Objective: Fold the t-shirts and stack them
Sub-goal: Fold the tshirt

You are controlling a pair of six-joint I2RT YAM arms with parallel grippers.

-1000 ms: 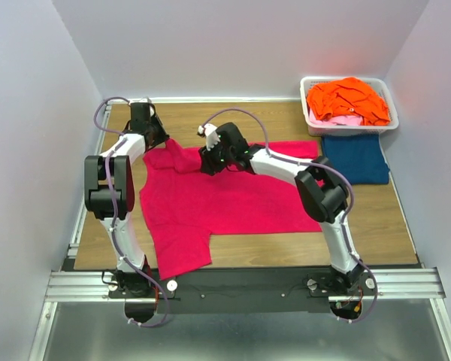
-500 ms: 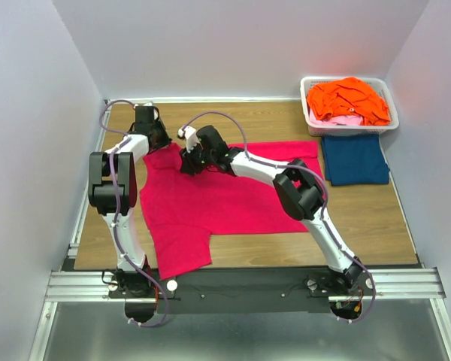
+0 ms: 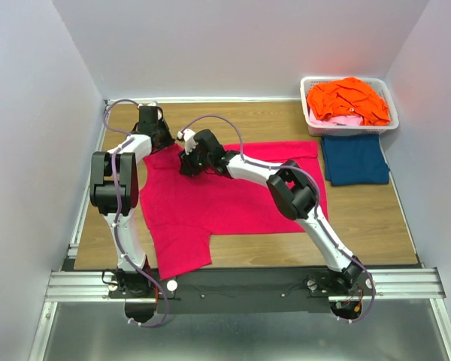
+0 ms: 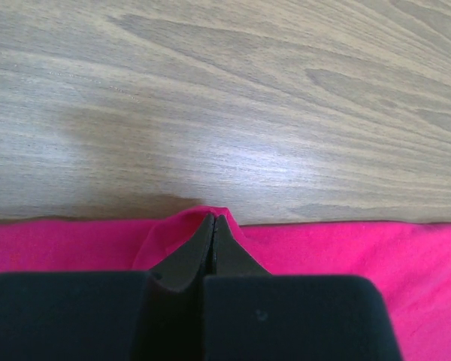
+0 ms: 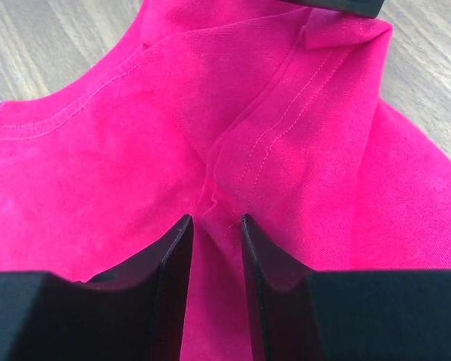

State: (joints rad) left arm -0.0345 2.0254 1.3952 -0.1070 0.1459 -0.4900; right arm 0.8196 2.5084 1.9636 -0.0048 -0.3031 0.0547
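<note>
A bright magenta t-shirt (image 3: 233, 199) lies spread across the wooden table, with one sleeve hanging toward the front edge. At the shirt's far left corner my left gripper (image 3: 164, 143) is shut on a small peak of its edge (image 4: 213, 218). Just to its right, my right gripper (image 3: 186, 167) presses down on the same shirt. Its jaws (image 5: 214, 219) stand partly open, astride a raised fold by a stitched seam (image 5: 286, 128). A folded dark blue t-shirt (image 3: 353, 158) lies at the right. Orange t-shirts (image 3: 349, 100) and a pale pink one (image 3: 346, 119) fill the basket.
The white plastic basket (image 3: 310, 113) stands at the back right corner, just behind the blue shirt. Bare wood (image 4: 233, 98) runs beyond the magenta shirt's far edge. Grey walls close in the table on three sides.
My right arm has reached further left across the magenta shirt, ending close to the left gripper, and its jaws have narrowed a little. The left gripper has stayed shut at the shirt's corner.
</note>
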